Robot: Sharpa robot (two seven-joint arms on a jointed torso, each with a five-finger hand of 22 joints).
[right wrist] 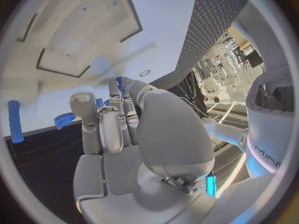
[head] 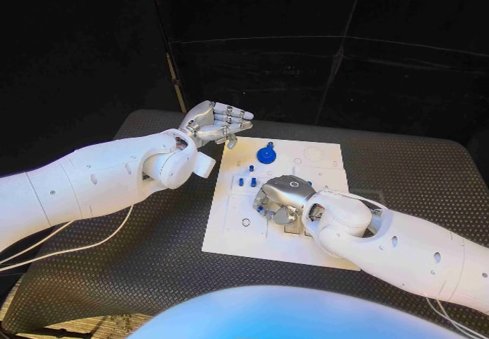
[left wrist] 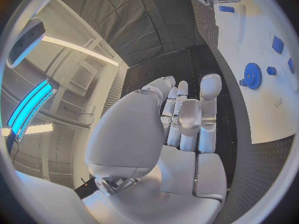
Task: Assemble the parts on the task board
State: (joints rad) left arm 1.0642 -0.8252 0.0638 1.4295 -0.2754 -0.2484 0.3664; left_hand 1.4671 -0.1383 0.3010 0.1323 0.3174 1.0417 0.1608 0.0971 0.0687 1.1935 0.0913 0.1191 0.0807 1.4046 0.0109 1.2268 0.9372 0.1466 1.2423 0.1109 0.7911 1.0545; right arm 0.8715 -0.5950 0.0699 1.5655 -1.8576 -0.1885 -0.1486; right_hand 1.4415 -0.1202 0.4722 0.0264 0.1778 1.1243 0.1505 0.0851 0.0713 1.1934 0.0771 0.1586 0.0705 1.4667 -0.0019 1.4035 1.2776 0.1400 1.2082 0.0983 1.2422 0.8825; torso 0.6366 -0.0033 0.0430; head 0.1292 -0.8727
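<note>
- Task board [head: 230, 233]: the white plate lies in the middle of the worktop [head: 112, 268], its far edge towards the worktop's far edge and its near edge towards the robot.
- Blue gear [head: 267, 154]: a toothed wheel with a knob stands near the board's far edge, just beside the far-left corner region. The left wrist view shows it too [left wrist: 252, 75].
- Small blue pegs [head: 246, 181]: a few short pieces stand in a small triangle on the board, between the gear and the right hand, and apart from both.
- Right hand [head: 283, 200]: it is low over the middle of the board with its fingers curled downward. Small blue pieces [head: 263, 209] show at its fingertips. From its wrist view, a blue piece [right wrist: 119, 80] sits at the fingertips, seemingly pinched, though I cannot tell how firm the hold is.
- Left hand [head: 214, 123]: it is raised beyond the board's far-left corner, off the board. Its fingers are open and only slightly bent, and its wrist view shows nothing in them.
- Step in hand, as I judge it: the right hand is seating or picking a small part at the board's centre.
- Next move, as I judge it: align the piece straight over its socket and press it squarely. A tilt could jam it or knock the neighbouring pegs.
</note>
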